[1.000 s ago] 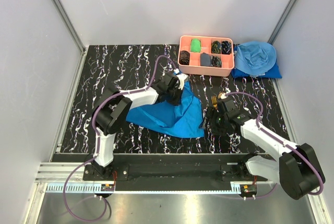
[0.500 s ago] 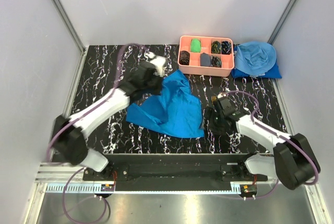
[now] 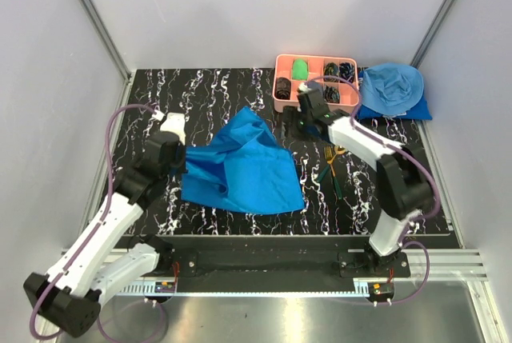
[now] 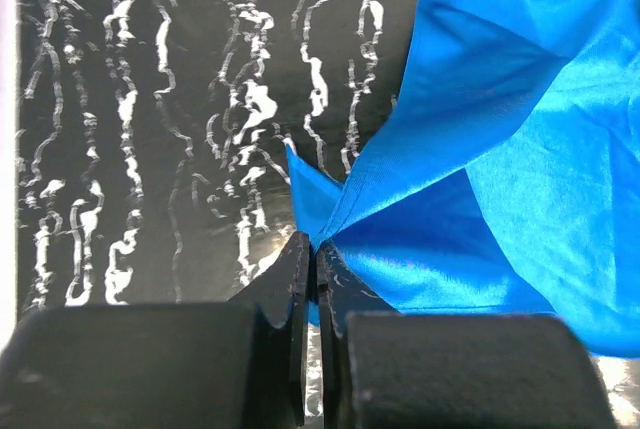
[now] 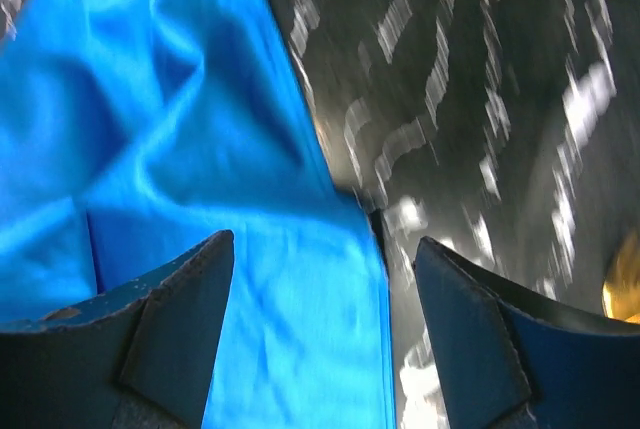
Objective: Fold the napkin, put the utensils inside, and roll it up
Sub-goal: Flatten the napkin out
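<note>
"At the centre of the overhead frame, the plain royal-blue square cloth napkin (image 3: pixel 240 169) is lying rumpled and partly doubled over on the black, white-veined table (image 3: pixel 144 111). How are the arms standing?"

"The left gripper (image 4: pixel 312 267) is clamping tight on the napkin's left corner, and the wrist view is showing the cloth fanning out from the pinch. The right gripper (image 5: pixel 325 249) is hovering with jaws wide, holding nothing, over the napkin's right edge. That is toward the upper middle of the frame, just below the pink plastic compartment tray (image 3: pixel 316 57)."

"And the slim fork and spoon with gold heads and dark green handles, the utensils (image 3: pixel 334 171)?"

"They are lying right of centre, near the napkin but apart from it."

"Judgement on the step?"

"Spreading appears to be in hand; folding is not yet begun. The right jaws should be coming down on a single layer at the edge, not a bunched fold, and closing fully before any pull. Both arms should then be drawing apart evenly and low, so the cloth is settling flat. Pulling too hard is risking a slip from the left pinch. Sweeping rightward is risking a knock to the utensils."
</note>
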Motion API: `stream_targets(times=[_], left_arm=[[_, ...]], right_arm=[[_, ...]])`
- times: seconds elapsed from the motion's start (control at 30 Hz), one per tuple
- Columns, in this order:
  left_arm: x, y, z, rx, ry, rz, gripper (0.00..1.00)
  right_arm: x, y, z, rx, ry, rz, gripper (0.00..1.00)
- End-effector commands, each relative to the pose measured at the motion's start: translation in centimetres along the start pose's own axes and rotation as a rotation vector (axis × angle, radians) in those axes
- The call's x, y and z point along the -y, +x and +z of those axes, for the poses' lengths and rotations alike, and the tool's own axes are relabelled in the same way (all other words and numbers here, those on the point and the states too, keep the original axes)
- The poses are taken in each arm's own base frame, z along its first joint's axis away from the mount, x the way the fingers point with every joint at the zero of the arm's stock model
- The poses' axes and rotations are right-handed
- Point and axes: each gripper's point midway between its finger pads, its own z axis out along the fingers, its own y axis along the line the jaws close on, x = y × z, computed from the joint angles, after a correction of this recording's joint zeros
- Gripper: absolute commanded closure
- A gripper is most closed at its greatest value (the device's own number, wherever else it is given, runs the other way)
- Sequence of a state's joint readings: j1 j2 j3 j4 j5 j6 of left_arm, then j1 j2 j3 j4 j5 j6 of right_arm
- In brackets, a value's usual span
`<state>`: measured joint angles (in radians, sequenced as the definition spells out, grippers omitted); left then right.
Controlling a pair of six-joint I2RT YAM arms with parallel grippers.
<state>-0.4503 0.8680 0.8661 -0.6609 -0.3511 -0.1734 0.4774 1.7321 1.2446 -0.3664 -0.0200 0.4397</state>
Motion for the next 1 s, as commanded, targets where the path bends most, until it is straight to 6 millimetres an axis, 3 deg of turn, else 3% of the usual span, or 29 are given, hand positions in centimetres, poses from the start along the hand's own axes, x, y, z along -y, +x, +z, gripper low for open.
stream_targets(times=[0.0, 0.03, 0.07, 0.17, 0.27, 0.37, 0.5, 0.67, 0.7, 0.77, 0.8, 0.97], left_arm=[[-2.0, -0.5, -0.6, 0.066, -0.082, 0.034, 0.98], [-2.2, -0.1, -0.5, 0.063, -0.092, 0.037, 0.98], [-2.3, 0.0, -0.5, 0.067, -0.095, 0.036, 0.98], [-2.2, 0.0, -0.4, 0.077, -0.087, 0.039, 0.98], [-1.9, 0.0, 0.0, 0.078, -0.076, 0.043, 0.98], [-1.3, 0.1, 0.3, 0.064, -0.051, 0.060, 0.98], [-1.0, 0.1, 0.8, 0.048, -0.041, 0.073, 0.98], [-1.1, -0.9, 1.1, 0.045, -0.058, 0.087, 0.97], [-1.0, -1.1, 1.1, 0.044, -0.056, 0.090, 0.97], [-0.8, -1.9, 1.3, 0.043, -0.055, 0.099, 0.98], [-0.8, -2.6, 1.3, 0.052, -0.057, 0.100, 0.97], [-1.1, -3.4, 2.4, 0.023, -0.092, 0.129, 0.98]], right_arm=[[-2.9, -2.8, 3.3, 0.012, -0.083, -0.076, 0.19], [-3.9, -3.9, 3.7, 0.027, -0.114, -0.074, 0.20], [-3.9, -3.2, 5.2, -0.004, -0.120, -0.068, 0.20], [-5.1, -2.9, 6.8, -0.028, -0.180, -0.056, 0.21], [-6.5, -2.3, 7.3, -0.036, -0.249, -0.049, 0.22], [-7.9, -0.5, 7.4, -0.062, -0.287, -0.072, 0.22], [-7.4, 3.6, 7.7, -0.140, -0.254, -0.083, 0.26], [-5.6, 7.6, 6.7, -0.206, -0.203, -0.070, 0.50], [-4.9, 9.1, 6.5, -0.241, -0.193, -0.058, 0.67], [-4.8, 9.9, 5.4, -0.256, -0.199, -0.037, 0.83], [-4.0, 11.5, 4.9, -0.285, -0.183, -0.028, 0.94], [-3.6, 13.5, 1.3, -0.301, -0.181, 0.011, 0.94]])
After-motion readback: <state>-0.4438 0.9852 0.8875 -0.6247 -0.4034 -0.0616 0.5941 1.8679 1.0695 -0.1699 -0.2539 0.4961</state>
